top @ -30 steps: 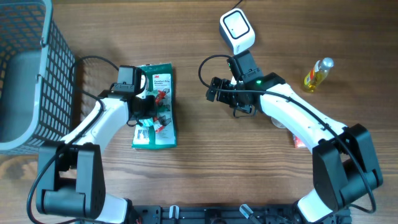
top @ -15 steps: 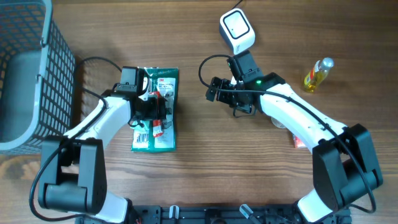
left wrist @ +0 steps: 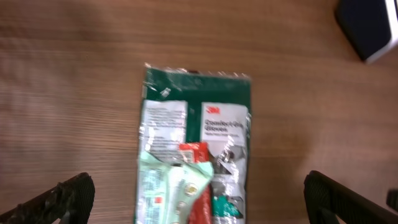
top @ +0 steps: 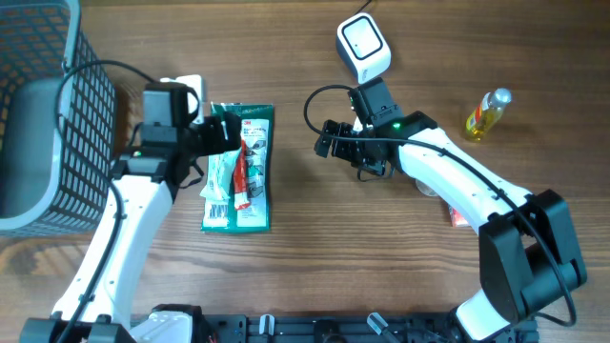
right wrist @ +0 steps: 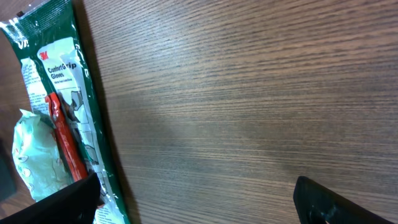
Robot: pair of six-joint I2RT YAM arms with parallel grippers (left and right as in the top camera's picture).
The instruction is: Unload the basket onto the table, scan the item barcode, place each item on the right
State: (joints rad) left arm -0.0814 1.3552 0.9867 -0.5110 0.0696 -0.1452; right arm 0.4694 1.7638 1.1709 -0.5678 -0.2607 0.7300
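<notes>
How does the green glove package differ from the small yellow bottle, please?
The green glove package is flat, broad and green; the small yellow bottle is slim, rounded and yellow. The package lies left of centre by the left claw, with smaller packets on it; the bottle sits alone at the far right. Both rest on the wooden table, and neither is gripped.

Wire basket (top: pixel 38 114) at the table's (top: pixel 315 257) far left edge. Glove pack (top: pixel 255 202) lies flat just right of it, with a pouch (top: pixel 219 181) and a narrow packet (top: pixel 242 176) lying on top. Left gripper (top: pixel 224 133) over the pack's far-left corner. Scanner (top: pixel 364 46) on the far side, right of centre. Right gripper (top: pixel 326 144) between scanner and pack. Bottle (top: pixel 486 112) lies at right.
</notes>
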